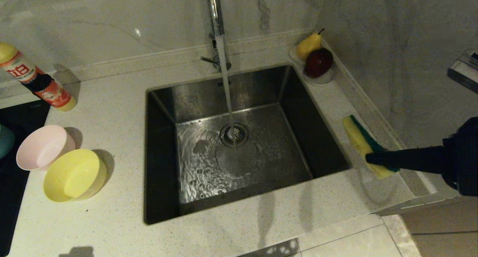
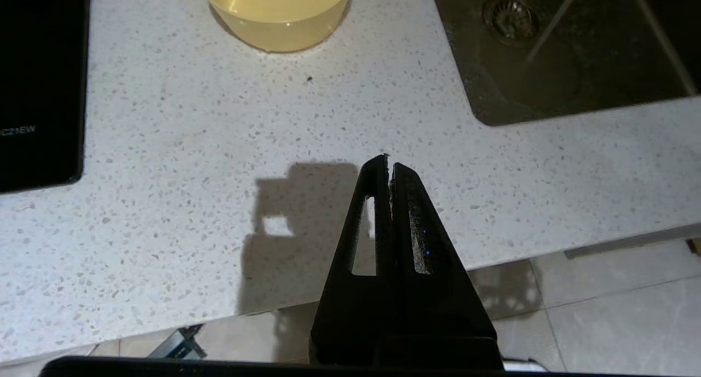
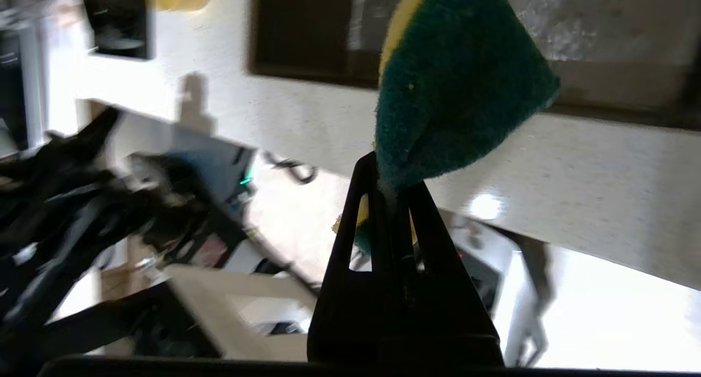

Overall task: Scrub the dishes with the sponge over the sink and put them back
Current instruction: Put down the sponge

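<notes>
On the counter left of the sink [image 1: 164, 111] stand a pale pink bowl [image 1: 43, 146] and a yellow bowl [image 1: 74, 175]. The edge of a bluish bowl [image 1: 5, 140] shows at the picture's far left. My right gripper [image 1: 369, 158] is shut on the yellow and green sponge [image 1: 358, 137] over the counter strip right of the sink. The right wrist view shows the sponge's green face [image 3: 454, 92] sticking out from that gripper [image 3: 391, 182]. My left gripper [image 2: 390, 163] is shut and empty above the counter's front edge, short of the yellow bowl [image 2: 276, 10] and the sink [image 2: 575, 64].
Water runs from the chrome tap [image 1: 216, 21] onto the drain strainer [image 1: 234, 134]. A white dish [image 1: 322, 79] with a pear and a red apple sits at the sink's back right corner. A detergent bottle [image 1: 35, 81] stands at the back left, beside a black cooktop [image 1: 15, 182].
</notes>
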### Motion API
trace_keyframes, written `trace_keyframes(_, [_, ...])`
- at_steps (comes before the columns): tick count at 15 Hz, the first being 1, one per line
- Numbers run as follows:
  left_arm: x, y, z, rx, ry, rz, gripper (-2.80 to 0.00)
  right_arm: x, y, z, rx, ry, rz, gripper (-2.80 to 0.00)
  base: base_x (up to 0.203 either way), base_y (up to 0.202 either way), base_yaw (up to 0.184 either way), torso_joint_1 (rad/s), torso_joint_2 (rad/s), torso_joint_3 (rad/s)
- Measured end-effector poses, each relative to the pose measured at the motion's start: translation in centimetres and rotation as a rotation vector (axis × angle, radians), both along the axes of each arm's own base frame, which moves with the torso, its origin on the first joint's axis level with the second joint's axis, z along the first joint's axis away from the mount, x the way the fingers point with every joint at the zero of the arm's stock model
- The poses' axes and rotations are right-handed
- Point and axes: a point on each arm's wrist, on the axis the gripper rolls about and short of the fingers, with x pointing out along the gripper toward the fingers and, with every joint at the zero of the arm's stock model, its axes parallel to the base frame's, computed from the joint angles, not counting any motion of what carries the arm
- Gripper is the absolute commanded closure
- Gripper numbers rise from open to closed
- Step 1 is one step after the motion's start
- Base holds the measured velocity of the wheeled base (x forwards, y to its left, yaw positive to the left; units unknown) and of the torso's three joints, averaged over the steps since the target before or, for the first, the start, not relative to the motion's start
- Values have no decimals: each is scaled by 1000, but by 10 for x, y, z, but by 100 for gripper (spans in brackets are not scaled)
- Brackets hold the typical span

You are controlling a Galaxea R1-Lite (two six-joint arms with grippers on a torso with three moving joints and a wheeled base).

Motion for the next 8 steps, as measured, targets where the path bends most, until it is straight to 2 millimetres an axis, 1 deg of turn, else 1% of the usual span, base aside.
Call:
trace_keyframes(2, [0, 0, -1, -3, 0, 0, 0, 0, -2, -2, -60, -38, -58, 0, 0, 0, 0, 0, 0, 0])
trace_keyframes(6, [0, 0, -1, -3, -1, 0, 0, -7, -9, -7, -147, -84, -88, 0, 0, 0, 0, 0, 0, 0])
trace_keyframes(8, [0, 0, -1, -4, -1, 0, 0, -9, -12, -15, -219, -105, -120, 0, 0, 0, 0, 0, 0, 0])
